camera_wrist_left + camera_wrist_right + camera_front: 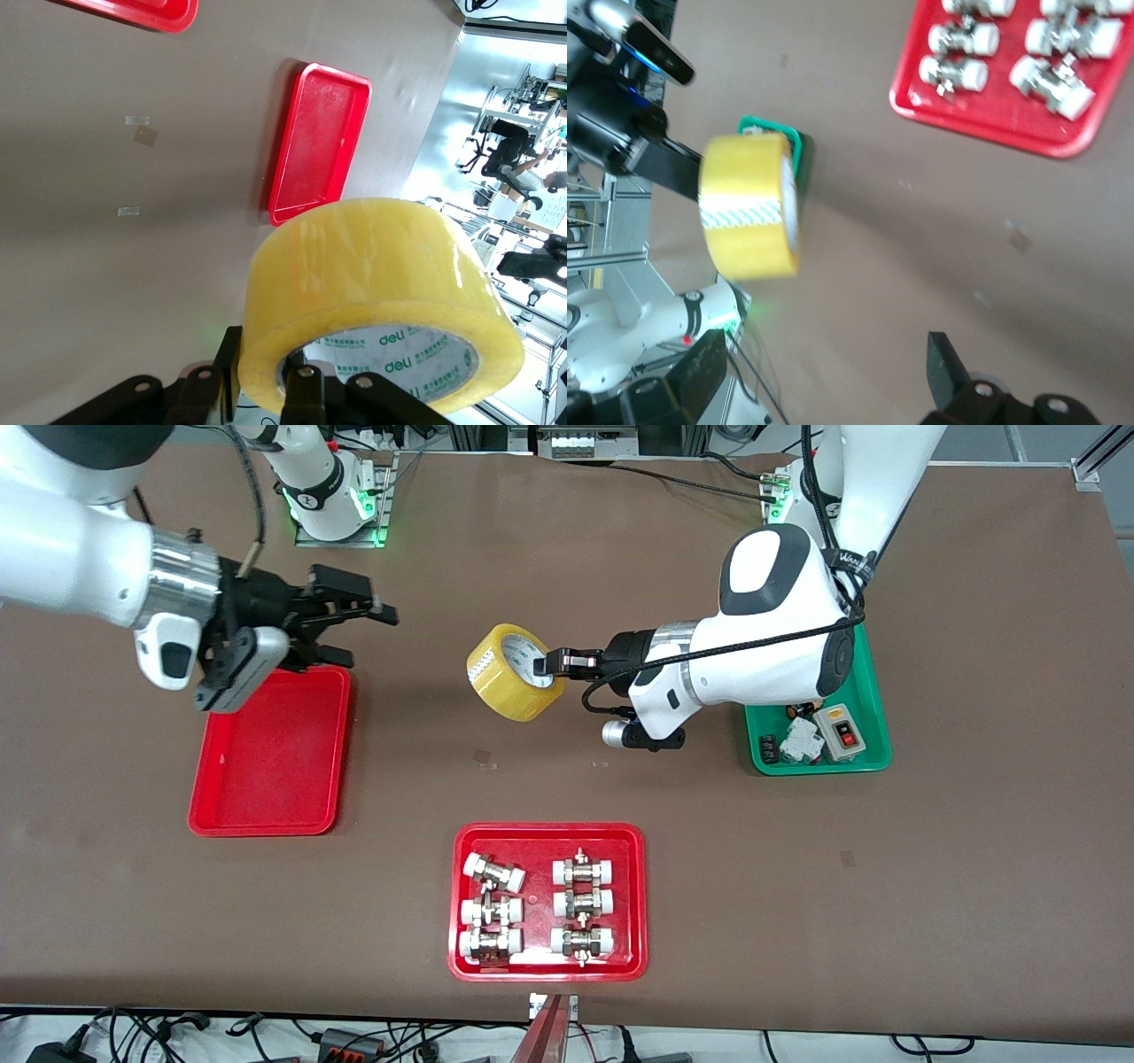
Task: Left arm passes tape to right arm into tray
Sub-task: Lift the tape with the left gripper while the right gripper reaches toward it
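I see my left gripper [556, 664] clamped on the tape [512, 672], holding it in the air over the bare worktop [620, 797]. My right gripper [350, 624] is spread apart over the tray [266, 779].

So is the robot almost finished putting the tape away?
Not yet. Picking up looks done: the left gripper is shut on the tape, holding it in the air over the table. The right gripper is open over the red tray, on the move. The handover and dropping the tape in the tray are left.
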Controlling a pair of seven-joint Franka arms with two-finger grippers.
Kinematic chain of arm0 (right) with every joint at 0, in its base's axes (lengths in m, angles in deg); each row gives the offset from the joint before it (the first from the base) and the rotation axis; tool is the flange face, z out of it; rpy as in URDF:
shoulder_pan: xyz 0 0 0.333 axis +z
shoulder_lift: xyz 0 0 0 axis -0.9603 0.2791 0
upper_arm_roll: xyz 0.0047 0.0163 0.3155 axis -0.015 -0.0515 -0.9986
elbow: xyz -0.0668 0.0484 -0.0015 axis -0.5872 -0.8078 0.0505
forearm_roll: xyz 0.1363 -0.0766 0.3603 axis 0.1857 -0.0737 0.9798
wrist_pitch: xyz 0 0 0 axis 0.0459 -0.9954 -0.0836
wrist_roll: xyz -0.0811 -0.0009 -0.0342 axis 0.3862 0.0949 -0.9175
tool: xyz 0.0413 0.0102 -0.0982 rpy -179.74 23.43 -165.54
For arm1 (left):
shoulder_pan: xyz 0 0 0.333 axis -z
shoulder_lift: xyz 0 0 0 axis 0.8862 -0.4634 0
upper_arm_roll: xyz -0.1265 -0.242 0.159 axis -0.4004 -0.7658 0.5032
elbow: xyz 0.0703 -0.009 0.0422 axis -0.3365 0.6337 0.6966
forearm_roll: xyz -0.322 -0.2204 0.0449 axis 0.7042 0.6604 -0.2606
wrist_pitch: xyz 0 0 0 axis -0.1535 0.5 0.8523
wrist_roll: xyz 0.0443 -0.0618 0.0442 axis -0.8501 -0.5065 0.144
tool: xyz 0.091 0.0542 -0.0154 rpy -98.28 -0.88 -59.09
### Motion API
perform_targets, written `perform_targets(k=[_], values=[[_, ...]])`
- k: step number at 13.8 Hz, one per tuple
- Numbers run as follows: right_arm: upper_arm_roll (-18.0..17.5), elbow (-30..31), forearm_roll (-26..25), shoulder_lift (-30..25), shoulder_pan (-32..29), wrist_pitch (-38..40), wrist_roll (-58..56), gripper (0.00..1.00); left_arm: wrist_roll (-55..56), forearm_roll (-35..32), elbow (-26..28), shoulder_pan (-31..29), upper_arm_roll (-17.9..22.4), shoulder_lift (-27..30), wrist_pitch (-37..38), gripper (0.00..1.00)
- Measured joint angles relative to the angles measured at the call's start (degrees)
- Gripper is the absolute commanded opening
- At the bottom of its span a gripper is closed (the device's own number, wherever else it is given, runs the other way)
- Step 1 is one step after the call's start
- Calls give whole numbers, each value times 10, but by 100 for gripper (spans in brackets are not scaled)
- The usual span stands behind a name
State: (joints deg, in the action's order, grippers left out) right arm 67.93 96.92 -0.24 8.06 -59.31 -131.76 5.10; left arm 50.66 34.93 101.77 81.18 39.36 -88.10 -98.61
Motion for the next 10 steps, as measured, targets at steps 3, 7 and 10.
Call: perform_targets(k=[3, 7, 10], values=[[0, 0, 5, 22, 36, -61, 3, 100, 0, 0, 0, 0, 0, 0, 0, 0], [0, -7, 33, 40, 55, -94, 9, 100, 0, 0, -1, -5, 0, 0, 0, 0], [1, -24, 46, 54, 56, -96, 10, 100, 0, 0, -1, -9, 0, 0, 11, 0]])
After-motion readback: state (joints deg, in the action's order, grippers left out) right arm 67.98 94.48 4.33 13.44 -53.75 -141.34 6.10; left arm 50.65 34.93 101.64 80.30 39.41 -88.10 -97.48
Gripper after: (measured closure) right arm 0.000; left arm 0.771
